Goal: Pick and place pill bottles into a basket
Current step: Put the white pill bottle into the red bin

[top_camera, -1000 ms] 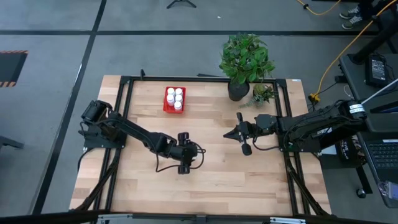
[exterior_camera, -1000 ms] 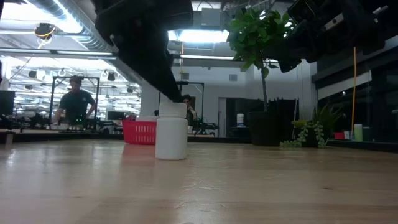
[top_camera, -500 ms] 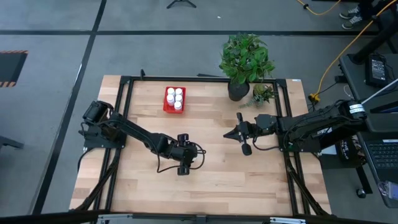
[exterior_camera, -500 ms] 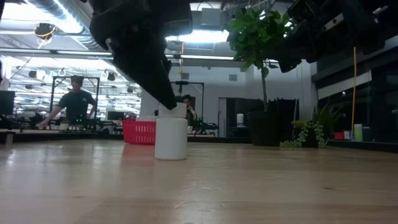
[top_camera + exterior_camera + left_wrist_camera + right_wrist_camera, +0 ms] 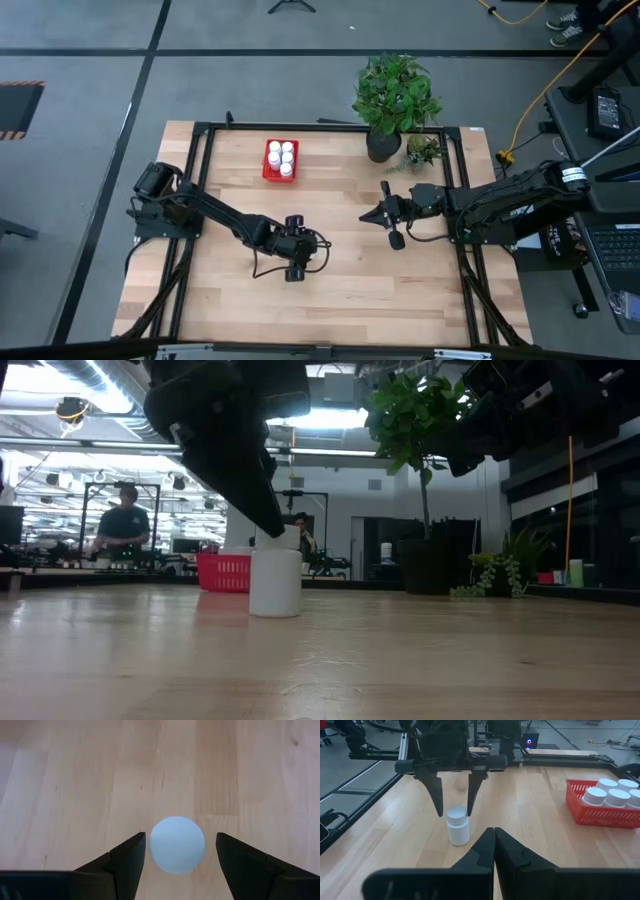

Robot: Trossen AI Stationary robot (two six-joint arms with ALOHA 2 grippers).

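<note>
One loose bottle [image 5: 275, 581] stands upright on the bare table [image 5: 400, 660], nearer the front than everything else, and it looks like the only one left to move. The left hand [image 5: 294, 246] hangs straight above it with its fingers [image 5: 125, 862] spread wide. In the left wrist view the bottle's round white cap sits between them, close to one finger and with a clear gap to the other, so nothing is gripped yet. The right wrist view shows the same thing from the side: the fingertips reach down about to the cap, one on each side of it, and the bottle rests on the wood by its own weight. My reading is that the hand has to come lower and pinch before any lift.

The right hand [image 5: 392, 221] waits beyond the bottle toward the right side of the table, clenched tight on nothing.

Farther back from the bottle, near the rear edge, sits the red basket [image 5: 268, 172]. It already holds five white-capped bottles [image 5: 282, 156], packed in two rows, with one spot apparently free. So most of the job seems done: five in, one to go. Farther back still stands a potted plant [image 5: 393, 96].
</note>
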